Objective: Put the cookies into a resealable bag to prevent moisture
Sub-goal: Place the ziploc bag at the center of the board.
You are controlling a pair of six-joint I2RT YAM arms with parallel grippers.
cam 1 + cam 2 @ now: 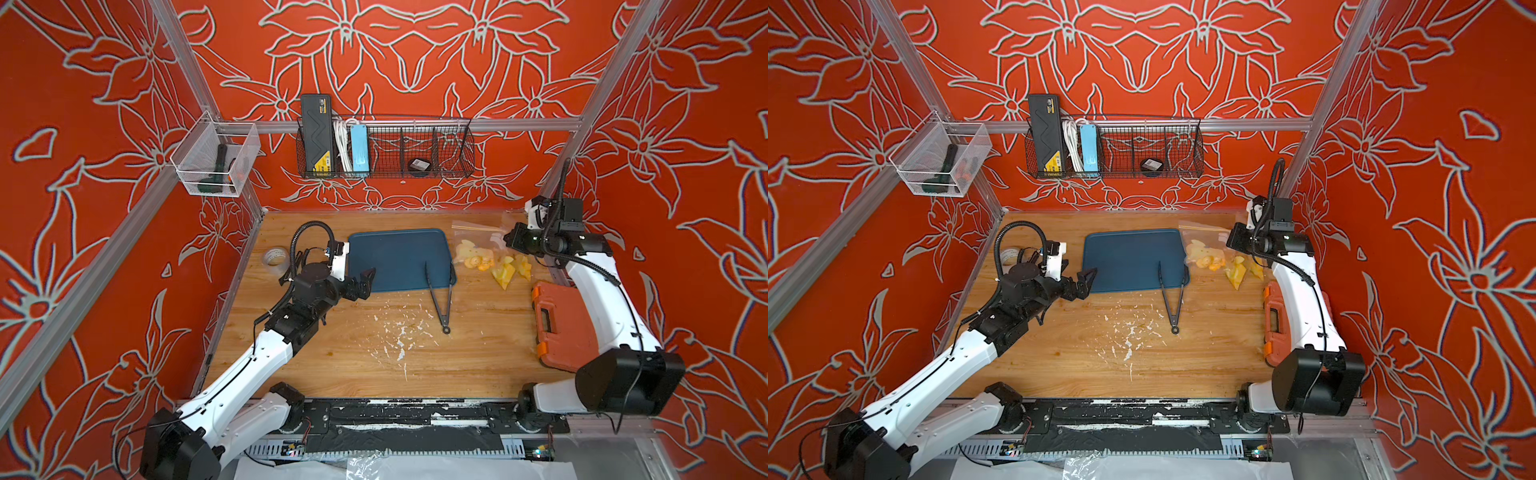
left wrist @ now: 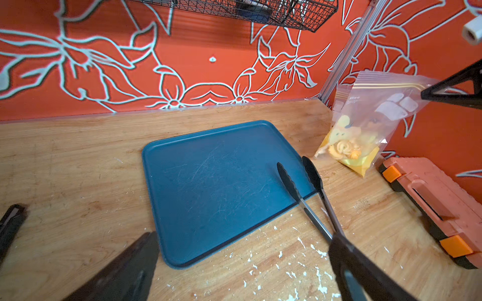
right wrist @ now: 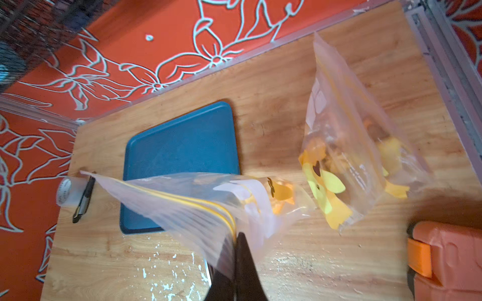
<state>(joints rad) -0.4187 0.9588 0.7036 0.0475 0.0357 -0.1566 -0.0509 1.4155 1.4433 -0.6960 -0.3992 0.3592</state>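
Right gripper (image 3: pixel 238 235) clamps the resealable bag (image 3: pixel 169 206) by its zip; left gripper (image 1: pixel 366 283) spread wide, empty

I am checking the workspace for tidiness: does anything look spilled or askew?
White flecks litter the table before the blue tray, like crumbs or chipped paint. The tongs lie askew, tips on the tray, handle off.

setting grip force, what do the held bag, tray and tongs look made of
held bag: thin clear plastic film, glossy, creased.
tray: probably hard plastic, matte blue, finely scratched.
tongs: bare grey metal arms; black tips, perhaps nylon or silicone.
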